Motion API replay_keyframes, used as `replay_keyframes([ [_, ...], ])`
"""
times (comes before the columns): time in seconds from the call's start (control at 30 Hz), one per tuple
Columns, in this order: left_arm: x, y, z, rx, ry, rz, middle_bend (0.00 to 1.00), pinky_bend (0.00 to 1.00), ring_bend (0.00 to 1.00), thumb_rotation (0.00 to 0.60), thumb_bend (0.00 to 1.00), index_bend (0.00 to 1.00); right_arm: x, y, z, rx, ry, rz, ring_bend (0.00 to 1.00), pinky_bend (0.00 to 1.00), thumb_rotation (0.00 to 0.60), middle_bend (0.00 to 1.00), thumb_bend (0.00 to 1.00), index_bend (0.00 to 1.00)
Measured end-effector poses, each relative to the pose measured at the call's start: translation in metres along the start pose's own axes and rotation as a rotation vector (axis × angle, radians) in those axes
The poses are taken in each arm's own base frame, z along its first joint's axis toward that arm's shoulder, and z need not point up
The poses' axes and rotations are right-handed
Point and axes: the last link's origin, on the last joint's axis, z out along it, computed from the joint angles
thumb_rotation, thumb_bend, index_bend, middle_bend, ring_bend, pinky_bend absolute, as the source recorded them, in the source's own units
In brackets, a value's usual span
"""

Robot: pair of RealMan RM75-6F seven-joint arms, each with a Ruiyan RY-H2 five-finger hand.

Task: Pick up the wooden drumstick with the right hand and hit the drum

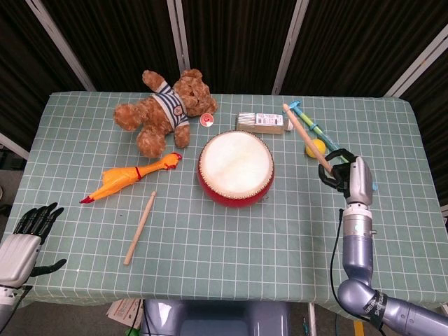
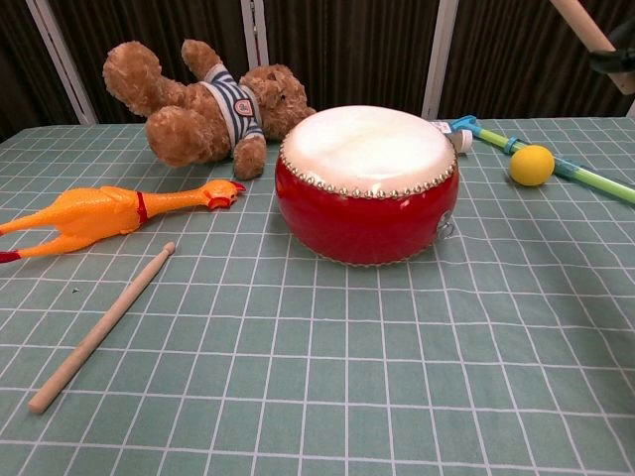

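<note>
You are looking at the drum (image 1: pixel 236 168) sitting mid-surface, the bear (image 1: pixel 166 108) lying behind it to the left, the chicken (image 1: pixel 129 178) and a spare stick (image 1: pixel 140 228) lying left of it, the box (image 1: pixel 262 122) sitting just behind, and the ball (image 1: pixel 315 146) lying right.

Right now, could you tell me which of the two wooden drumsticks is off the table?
The drumstick gripped by the right hand, raised right of the drum. The other drumstick lies flat on the cloth below the rubber chicken, untouched.
</note>
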Motion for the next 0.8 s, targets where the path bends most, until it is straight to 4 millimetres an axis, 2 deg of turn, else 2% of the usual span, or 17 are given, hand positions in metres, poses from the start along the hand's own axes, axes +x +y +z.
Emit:
replay_keyframes([
  [0.1, 0.000, -0.001, 0.000, 0.006, -0.002, -0.010, 0.00, 0.00, 0.00, 0.600, 0.00, 0.00, -0.010, 0.002, 0.003, 0.056, -0.009, -0.164, 1.00, 0.91, 0.600, 1.00, 0.80, 0.97],
  [0.2, 0.000, -0.001, 0.000, 0.006, -0.005, -0.016, 0.00, 0.00, 0.00, 0.600, 0.00, 0.00, -0.021, 0.008, 0.006, 0.116, -0.012, -0.429, 1.00, 0.91, 0.600, 1.00, 0.80, 0.98],
  [0.37, 0.002, -0.001, -0.001, 0.001, -0.001, -0.018, 0.00, 0.00, 0.00, 0.600, 0.00, 0.00, -0.042, 0.019, 0.010, 0.264, 0.010, -0.989, 1.00, 0.91, 0.600, 1.00, 0.81, 0.99],
  [0.47, 0.002, -0.001, -0.002, -0.001, 0.004, -0.016, 0.00, 0.00, 0.00, 0.600, 0.00, 0.00, -0.052, 0.025, 0.010, 0.329, 0.033, -1.209, 1.00, 0.91, 0.600, 1.00, 0.80, 0.99],
  [0.6, 0.002, -0.001, -0.003, -0.003, 0.003, -0.019, 0.00, 0.00, 0.00, 0.600, 0.00, 0.00, -0.058, 0.022, 0.009, 0.323, 0.055, -1.224, 1.00, 0.91, 0.600, 1.00, 0.80, 0.99],
  [0.7, 0.001, -0.001, -0.003, -0.003, -0.002, -0.018, 0.00, 0.00, 0.00, 0.600, 0.00, 0.00, -0.058, 0.013, 0.008, 0.287, 0.069, -1.078, 1.00, 0.91, 0.600, 1.00, 0.80, 0.99],
  [0.8, 0.001, 0.000, -0.003, -0.003, -0.003, -0.015, 0.00, 0.00, 0.00, 0.600, 0.00, 0.00, -0.053, 0.002, 0.008, 0.250, 0.088, -0.859, 1.00, 0.91, 0.600, 1.00, 0.80, 0.99],
])
